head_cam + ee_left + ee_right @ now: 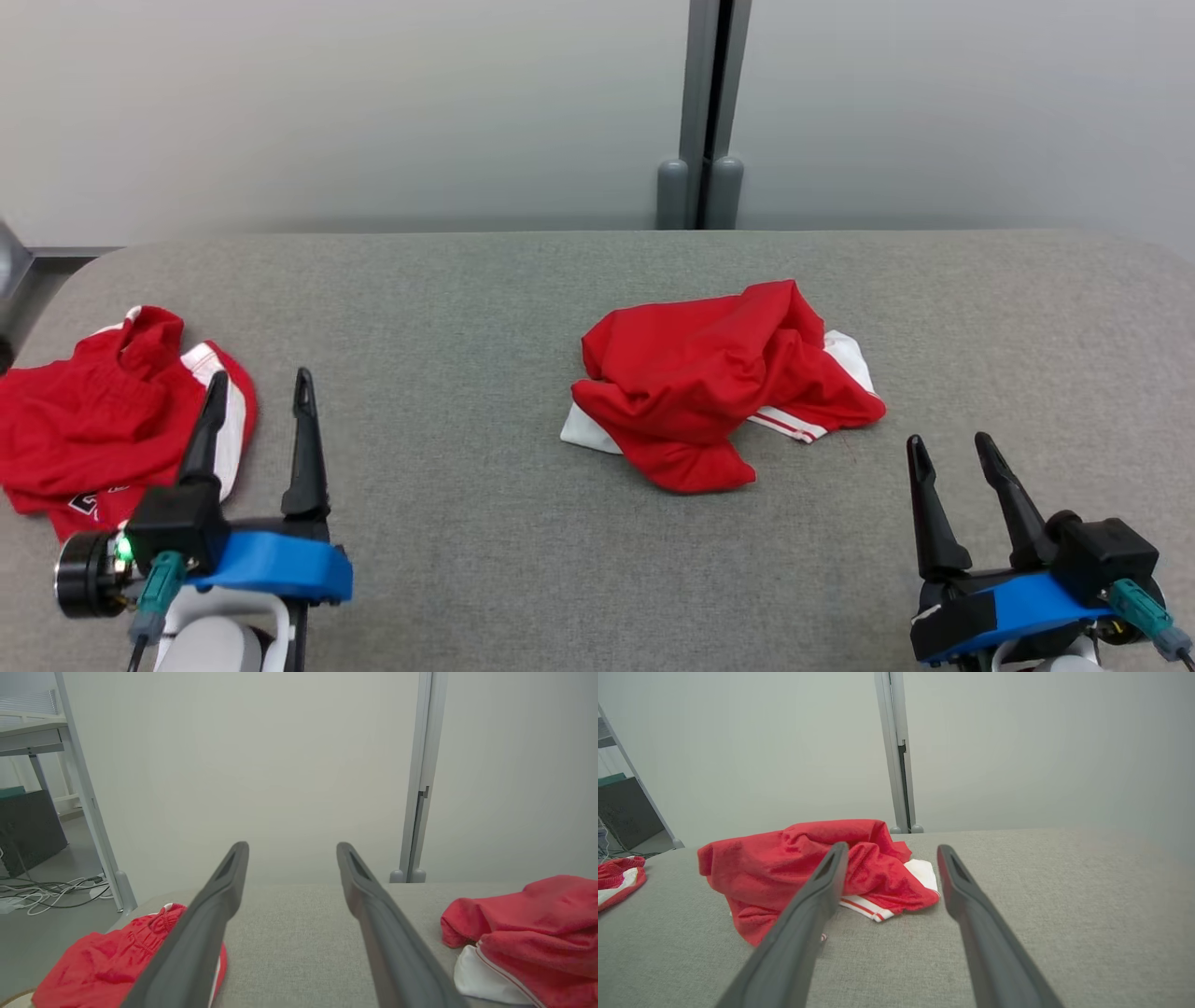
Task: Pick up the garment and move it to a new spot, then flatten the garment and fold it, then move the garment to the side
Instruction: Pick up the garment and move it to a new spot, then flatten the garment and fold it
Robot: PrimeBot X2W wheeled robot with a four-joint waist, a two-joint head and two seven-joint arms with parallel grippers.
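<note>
The red garment (719,383) lies crumpled on the tabletop (467,280), probably light, soft and limp; pinch its raised top fold. Left tool (261,376) and right tool (949,441) gape, empty.

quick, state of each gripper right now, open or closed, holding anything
Left gripper: open, holding nothing.
Right gripper: open, holding nothing.
</note>
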